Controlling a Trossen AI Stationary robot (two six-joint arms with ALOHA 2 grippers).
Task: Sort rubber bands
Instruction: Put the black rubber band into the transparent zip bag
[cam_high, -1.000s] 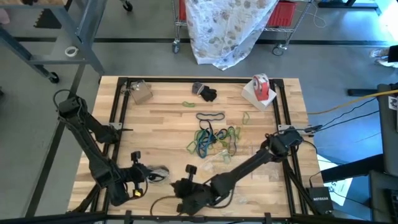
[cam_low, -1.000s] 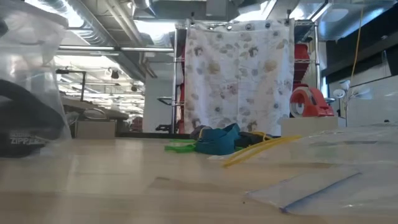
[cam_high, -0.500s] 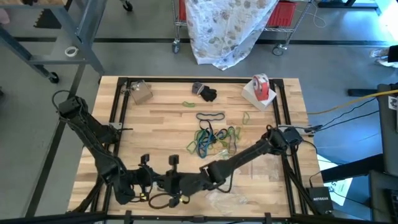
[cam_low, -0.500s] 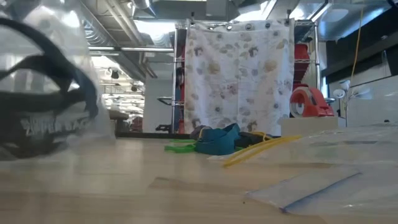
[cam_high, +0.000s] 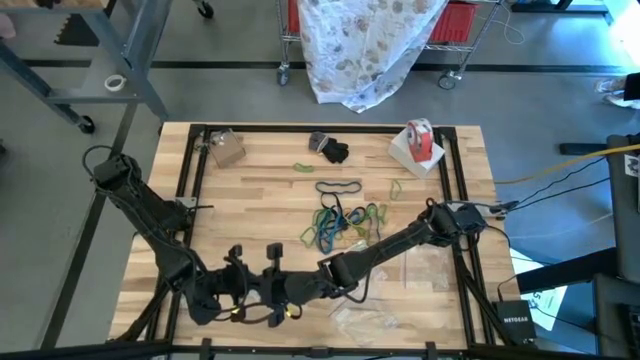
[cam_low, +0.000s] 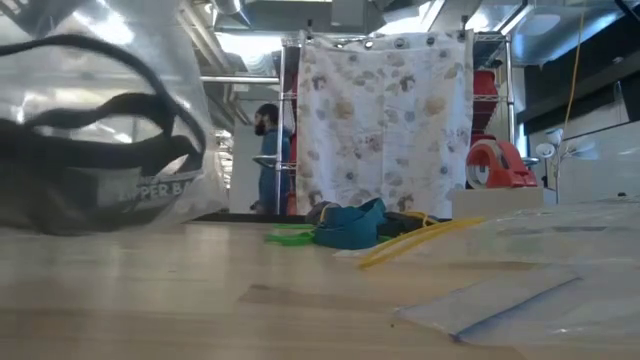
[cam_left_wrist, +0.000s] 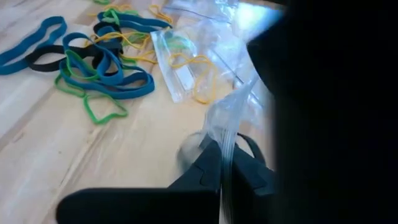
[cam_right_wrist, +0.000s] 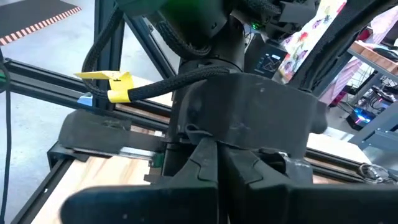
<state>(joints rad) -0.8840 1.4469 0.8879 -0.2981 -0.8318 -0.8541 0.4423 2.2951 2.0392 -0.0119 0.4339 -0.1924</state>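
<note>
A clear zipper bag with black rubber bands inside hangs above the table's near left part. My left gripper and my right gripper meet there tip to tip, both shut. Loose rubber bands in blue, green, black and tan lie in a tangle at the table's middle; the left wrist view shows this pile too. One blue band and one green band lie apart, farther back. My left gripper pinches a thin edge of the clear bag between its two fingers; the film stands up out of the shut fingertips. The bag is lifted clear of the table. My right gripper is shut at the same bag beside the left fingers. Both grippers' bodies hide which part it holds.
Other clear bags lie at the near middle and the right; one holds tan bands. A red-and-white tape roll, a dark object and a brown box sit along the far edge. A person stands in the room behind.
My right gripper has gone toward the table's left edge and up, rolling about its axis, and now meets the left gripper. My left gripper has shifted a little toward the right and turned. The bag with the black bands has risen and tipped, clear of the table.
</note>
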